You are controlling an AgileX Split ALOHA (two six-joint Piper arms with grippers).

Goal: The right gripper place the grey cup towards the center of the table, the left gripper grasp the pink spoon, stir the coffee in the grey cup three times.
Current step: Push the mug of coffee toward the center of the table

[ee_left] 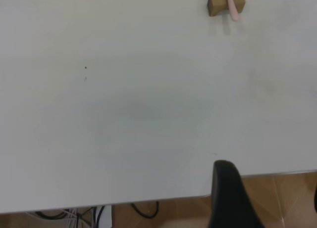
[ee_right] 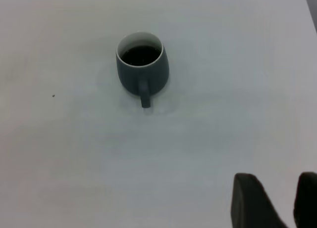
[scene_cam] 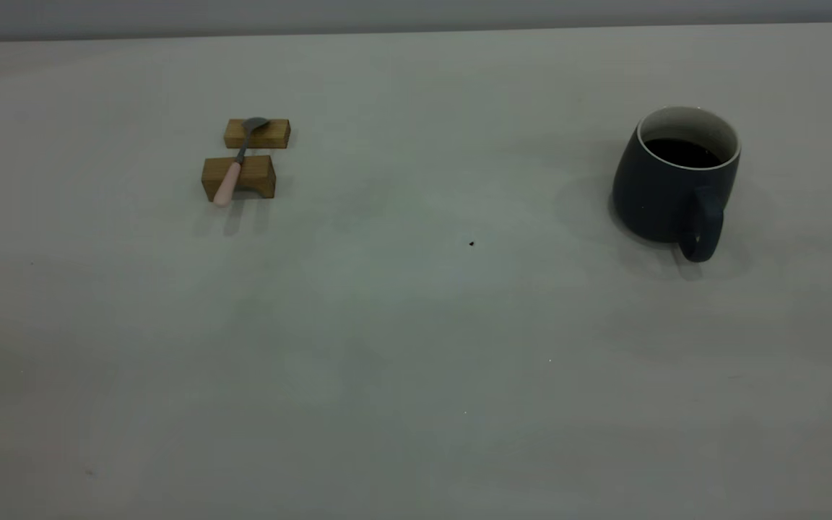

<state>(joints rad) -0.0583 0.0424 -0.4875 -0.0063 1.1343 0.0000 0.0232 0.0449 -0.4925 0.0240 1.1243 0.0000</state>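
The grey cup [scene_cam: 665, 195] stands at the right of the table [scene_cam: 416, 347], handle toward the camera, with black coffee [scene_cam: 682, 152] inside. The pink spoon [scene_cam: 232, 177] lies across two tan wooden blocks at the left, its bowl on the rear block [scene_cam: 271, 134] and its handle over the front block [scene_cam: 257, 173]. Neither gripper shows in the exterior view. My left gripper [ee_left: 270, 188] hangs open over the table's near edge, far from the spoon [ee_left: 233, 10]. My right gripper [ee_right: 277, 181] is open and holds nothing, well short of the cup [ee_right: 143, 72].
A tiny dark speck [scene_cam: 471, 243] marks the table near its middle. In the left wrist view the table edge, wooden floor and some cables [ee_left: 143, 208] show below the gripper. Wide bare surface lies between the blocks and the cup.
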